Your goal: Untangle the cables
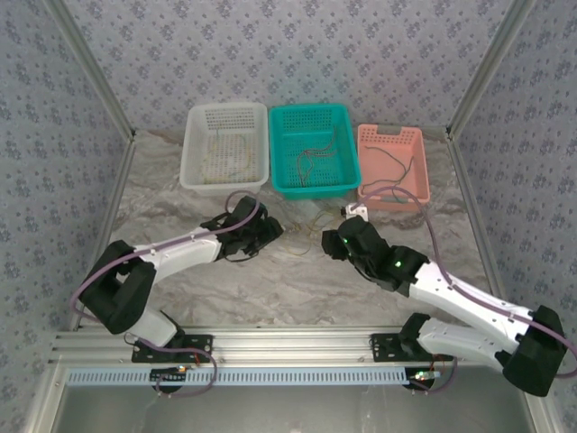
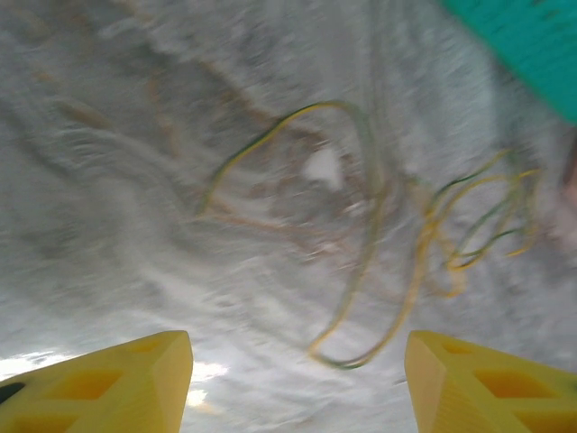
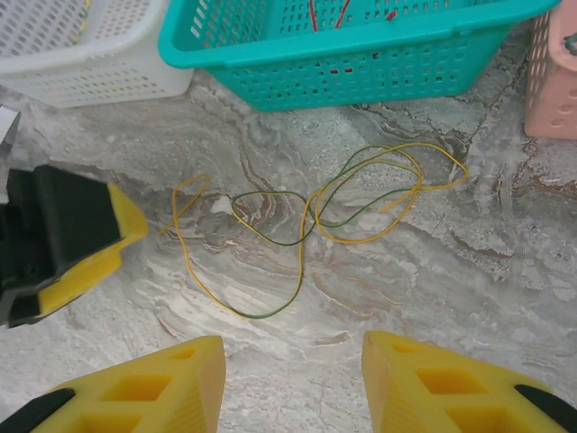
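Loose loops of thin yellow and green cables (image 3: 300,271) lie flat on the marbled table, in front of the teal basket (image 3: 361,45). In the top view these cables (image 1: 311,216) sit between the two arms. My right gripper (image 3: 293,383) hangs open just short of the nearest loop, with nothing between its yellow fingers. My left gripper (image 2: 297,383) is open too, and in its blurred view a cable loop (image 2: 343,363) lies just ahead of the gap. One left fingertip (image 3: 81,244) shows beside the cables' left end. A red cable (image 3: 314,13) lies in the teal basket.
Three baskets stand in a row at the back: white (image 1: 194,153), teal (image 1: 347,149) and pink (image 1: 419,171). The pink one holds a dark wire and the white one a pale yellow wire. Metal frame posts rise on both sides of the table.
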Tool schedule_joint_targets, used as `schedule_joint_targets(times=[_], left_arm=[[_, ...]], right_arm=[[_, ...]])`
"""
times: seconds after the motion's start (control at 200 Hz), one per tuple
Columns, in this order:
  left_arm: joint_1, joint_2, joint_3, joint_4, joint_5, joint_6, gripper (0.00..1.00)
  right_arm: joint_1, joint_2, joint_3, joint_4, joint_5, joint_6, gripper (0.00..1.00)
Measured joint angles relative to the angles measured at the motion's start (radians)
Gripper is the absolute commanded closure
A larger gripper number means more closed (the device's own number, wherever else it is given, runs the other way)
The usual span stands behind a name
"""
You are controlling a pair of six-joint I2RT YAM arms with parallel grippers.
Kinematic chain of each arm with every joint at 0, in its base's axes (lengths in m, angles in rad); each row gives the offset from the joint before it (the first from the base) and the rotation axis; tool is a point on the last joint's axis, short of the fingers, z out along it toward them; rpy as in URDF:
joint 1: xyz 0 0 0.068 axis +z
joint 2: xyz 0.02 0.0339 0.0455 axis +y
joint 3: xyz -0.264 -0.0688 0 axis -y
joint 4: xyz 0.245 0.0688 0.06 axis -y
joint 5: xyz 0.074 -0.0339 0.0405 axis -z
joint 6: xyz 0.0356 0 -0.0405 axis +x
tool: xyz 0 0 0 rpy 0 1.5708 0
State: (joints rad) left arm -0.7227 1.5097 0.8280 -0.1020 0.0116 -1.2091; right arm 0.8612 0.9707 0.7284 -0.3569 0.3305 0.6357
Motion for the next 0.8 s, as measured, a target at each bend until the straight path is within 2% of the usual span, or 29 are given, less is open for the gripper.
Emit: schedule_joint_targets(times=[0.215, 0.32, 0.36, 0.41, 0.44, 0.645, 0.8], left_arm=[[-0.02, 0.1, 0.082, 0.054, -0.033, -0.092, 0.4], [-0.019, 0.137, 0.09, 0.049, -0.053, -0.106, 0.48], [-0.019, 0.146, 0.09, 0.046, -0.06, -0.114, 0.59], [-0.019, 0.156, 0.09, 0.047, -0.064, -0.114, 0.87], [-0.019, 0.162, 0.09, 0.051, -0.066, -0.116, 1.0], [-0.042, 0.143, 0.06, 0.045, -0.128, -0.101, 1.0], [-0.087, -0.108, -0.022, -0.071, -0.216, -0.048, 1.0]], right_arm=[[0.002, -0.029, -0.01, -0.011, 0.0, 0.015, 0.55], [0.002, -0.035, -0.012, -0.018, 0.005, 0.016, 0.54], [0.001, -0.036, -0.012, -0.02, 0.008, 0.017, 0.54], [-0.003, -0.036, -0.012, -0.024, 0.015, 0.024, 0.53], [-0.008, -0.034, -0.012, -0.029, 0.017, 0.031, 0.53], [-0.091, 0.02, -0.019, -0.036, 0.029, 0.084, 0.53], [-0.126, 0.043, -0.05, -0.035, 0.027, 0.117, 0.53]])
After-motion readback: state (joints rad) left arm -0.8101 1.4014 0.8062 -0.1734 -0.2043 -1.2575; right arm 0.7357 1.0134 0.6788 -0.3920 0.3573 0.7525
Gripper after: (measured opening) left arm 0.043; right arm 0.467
